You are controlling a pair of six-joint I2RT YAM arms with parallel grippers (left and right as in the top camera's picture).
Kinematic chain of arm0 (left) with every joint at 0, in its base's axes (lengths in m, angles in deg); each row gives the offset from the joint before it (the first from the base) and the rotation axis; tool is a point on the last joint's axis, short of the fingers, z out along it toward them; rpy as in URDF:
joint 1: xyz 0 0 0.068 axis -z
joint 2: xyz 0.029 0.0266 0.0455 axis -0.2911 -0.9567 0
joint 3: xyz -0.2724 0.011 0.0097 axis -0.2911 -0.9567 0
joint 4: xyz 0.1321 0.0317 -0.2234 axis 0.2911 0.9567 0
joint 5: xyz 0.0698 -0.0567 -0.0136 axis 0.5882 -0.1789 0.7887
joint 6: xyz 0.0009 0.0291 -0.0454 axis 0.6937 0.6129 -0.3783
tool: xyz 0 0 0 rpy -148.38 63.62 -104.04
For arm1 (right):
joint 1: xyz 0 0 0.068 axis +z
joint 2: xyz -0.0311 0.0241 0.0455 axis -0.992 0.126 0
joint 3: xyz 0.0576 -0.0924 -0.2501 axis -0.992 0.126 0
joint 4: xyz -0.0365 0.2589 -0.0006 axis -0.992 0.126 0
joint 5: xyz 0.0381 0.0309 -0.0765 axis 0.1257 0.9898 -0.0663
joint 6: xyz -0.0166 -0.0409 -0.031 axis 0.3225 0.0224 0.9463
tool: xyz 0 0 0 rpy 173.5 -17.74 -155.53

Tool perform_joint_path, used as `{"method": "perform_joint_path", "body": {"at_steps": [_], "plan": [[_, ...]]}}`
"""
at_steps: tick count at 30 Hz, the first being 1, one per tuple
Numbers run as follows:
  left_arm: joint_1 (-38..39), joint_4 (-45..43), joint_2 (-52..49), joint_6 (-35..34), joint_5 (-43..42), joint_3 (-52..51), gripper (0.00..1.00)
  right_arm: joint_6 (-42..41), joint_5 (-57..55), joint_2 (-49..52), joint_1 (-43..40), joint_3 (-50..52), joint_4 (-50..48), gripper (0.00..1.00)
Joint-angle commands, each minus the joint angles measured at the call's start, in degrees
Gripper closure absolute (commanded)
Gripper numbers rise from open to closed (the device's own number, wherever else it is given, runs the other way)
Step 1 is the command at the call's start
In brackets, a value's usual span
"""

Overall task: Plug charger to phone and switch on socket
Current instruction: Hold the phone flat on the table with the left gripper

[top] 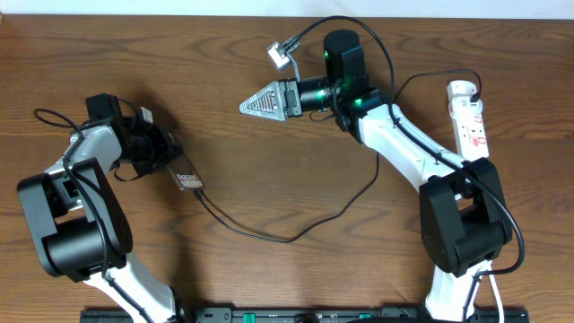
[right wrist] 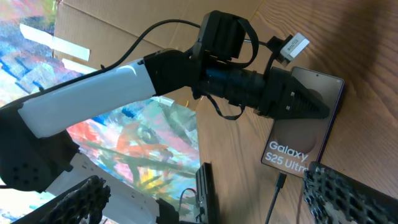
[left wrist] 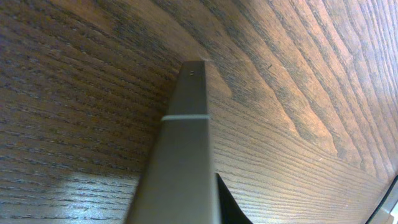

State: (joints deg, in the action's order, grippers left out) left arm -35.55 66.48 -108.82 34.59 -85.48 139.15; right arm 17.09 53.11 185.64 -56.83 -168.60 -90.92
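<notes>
The phone (top: 187, 179) is held tilted left of centre over the wooden table, and "Galaxy S25 Ultra" reads on it in the right wrist view (right wrist: 298, 146). My left gripper (top: 167, 161) is shut on its far end; the left wrist view shows only the phone's grey edge (left wrist: 185, 143). The charger's thin black cable (top: 287, 240) loops from the phone across the table towards the socket. Its plug tip (right wrist: 281, 182) meets the phone's near edge. The socket (top: 470, 117), a white strip with red marks, lies far right. My right gripper (top: 265, 102) hovers open and empty, right of the phone (right wrist: 211, 202).
A black rail (top: 296, 315) runs along the table's front edge between the two arm bases. The right arm's own black cable (top: 359, 27) arcs over its wrist. Cardboard (right wrist: 124, 28) and a coloured cloth (right wrist: 143, 137) lie beyond the table in the right wrist view.
</notes>
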Motion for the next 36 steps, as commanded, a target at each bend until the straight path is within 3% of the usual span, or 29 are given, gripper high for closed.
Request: {"method": "perform_joint_path", "body": {"at_steps": [1, 10, 11, 16, 32, 36], "plan": [[0.09, 0.39, 0.7, 2.08, 1.57, 0.5, 0.88, 1.01, 0.81, -0.26, 0.09, -0.85, 0.11, 0.01], [0.09, 1.11, 0.7, 2.08, 1.57, 0.5, 0.83, 1.05, 0.81, -0.26, 0.09, -0.85, 0.11, 0.01], [0.09, 1.25, 0.7, 2.08, 1.57, 0.5, 0.76, 1.42, 0.81, -0.26, 0.09, -0.85, 0.11, 0.01], [0.09, 2.1, 0.7, 2.08, 1.57, 0.5, 0.64, 1.44, 0.81, -0.26, 0.09, -0.85, 0.11, 0.01], [0.09, 4.87, 0.7, 2.08, 1.57, 0.5, 0.62, 1.46, 0.81, -0.26, 0.09, -0.85, 0.11, 0.01], [0.0, 4.55, 1.27, 2.1, 1.51, 0.59, 0.56, 1.9, 1.07, -0.26, 0.09, -0.85, 0.15, 0.01]]}}
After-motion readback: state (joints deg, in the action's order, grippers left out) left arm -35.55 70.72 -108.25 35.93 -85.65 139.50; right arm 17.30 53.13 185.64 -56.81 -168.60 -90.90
